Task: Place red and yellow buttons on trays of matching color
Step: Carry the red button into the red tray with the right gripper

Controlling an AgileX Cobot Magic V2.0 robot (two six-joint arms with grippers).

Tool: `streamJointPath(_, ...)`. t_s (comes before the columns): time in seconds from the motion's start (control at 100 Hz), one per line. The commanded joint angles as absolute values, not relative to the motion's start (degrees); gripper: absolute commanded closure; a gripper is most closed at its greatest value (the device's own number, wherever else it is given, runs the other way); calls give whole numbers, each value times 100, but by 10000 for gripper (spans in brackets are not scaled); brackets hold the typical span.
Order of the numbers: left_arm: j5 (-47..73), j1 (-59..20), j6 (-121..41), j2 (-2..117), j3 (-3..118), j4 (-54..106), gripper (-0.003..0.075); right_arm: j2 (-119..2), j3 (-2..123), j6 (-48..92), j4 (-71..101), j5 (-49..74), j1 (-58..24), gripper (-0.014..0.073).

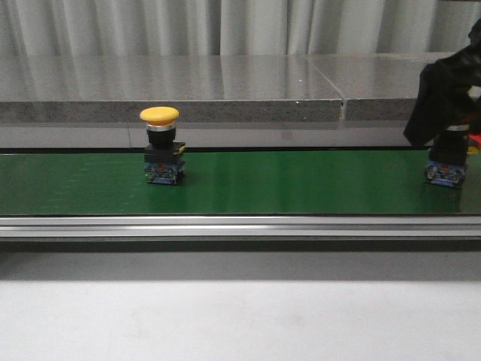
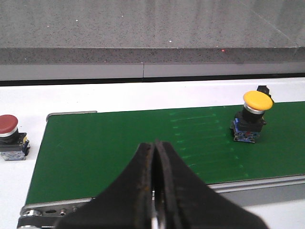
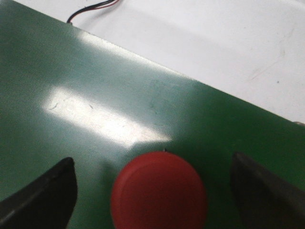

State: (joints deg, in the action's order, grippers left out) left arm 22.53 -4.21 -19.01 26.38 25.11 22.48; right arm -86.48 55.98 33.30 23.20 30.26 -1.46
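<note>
Right hand (image 3: 152, 191) over green belt (image 3: 95, 95)

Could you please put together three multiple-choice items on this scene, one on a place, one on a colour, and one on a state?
1. Where does the yellow button stand?
A. on the green belt
B. on the grey ledge behind it
C. on a tray

2. What colour is the cap between the right tool's fingers?
A. yellow
B. blue
C. red

3. How is the left tool set?
A. wide open
C. shut on a button
B. shut, holding nothing

Answers:
1 A: the front view shows its base resting on the belt.
2 C: the right wrist view shows a red button between open fingers, not yet gripped.
3 B: the left wrist view shows its fingers pressed together with nothing between.
</note>
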Motion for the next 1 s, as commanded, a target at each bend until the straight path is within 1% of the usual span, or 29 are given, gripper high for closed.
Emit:
streamJointPath(0.0, 1882, -456, -1866, 2656, 2665, 2363, 739, -8605, 5805, 3393, 2305, 2720, -159, -17)
streamJointPath(0.04, 1882, -456, -1866, 2656, 2665, 2363, 739, -8640, 5805, 3393, 2305, 2710, -159, 18)
streamJointPath(0.11, 1882, -456, -1866, 2656, 2665, 2363, 739, -8652, 5805, 3393, 2305, 2710, -159, 132)
streamJointPath(0.16, 1882, -456, -1866, 2656, 2665, 2363, 739, -8645, 5810, 3393, 2305, 2710, -159, 260)
streamJointPath(0.18, 1882, -456, -1866, 2656, 2665, 2363, 739, -8644, 5816, 3393, 2305, 2718, -159, 293)
streamJointPath(0.19, 1882, -456, -1866, 2656, 2665, 2363, 739, -8644, 5816, 3393, 2305, 2725, -159, 326)
streamJointPath(0.23, 1882, -456, -1866, 2656, 2665, 2363, 739, -8634, 5862, 3393, 2305, 2784, -153, 413)
streamJointPath(0.26, 1882, -456, -1866, 2656, 2665, 2363, 739, -8627, 5914, 3393, 2305, 2863, -133, 456)
streamJointPath(0.3, 1882, -456, -1866, 2656, 2665, 2363, 739, -8622, 6035, 3393, 2305, 3056, -94, 492)
streamJointPath(0.42, 1882, -456, -1866, 2656, 2665, 2363, 739, -8622, 6579, 3393, 2305, 3705, 195, 494)
streamJointPath(0.55, 1882, -456, -1866, 2656, 2665, 2363, 739, -8627, 7321, 3393, 2305, 4218, 847, 494)
streamJointPath(0.82, 1882, -456, -1866, 2656, 2665, 2363, 739, -8993, 8657, 3393, 2324, 4584, 2333, 494)
streamJointPath(0.99, 1882, -456, -1866, 2656, 2665, 2363, 739, -9493, 9160, 3393, 2478, 4555, 2919, 494)
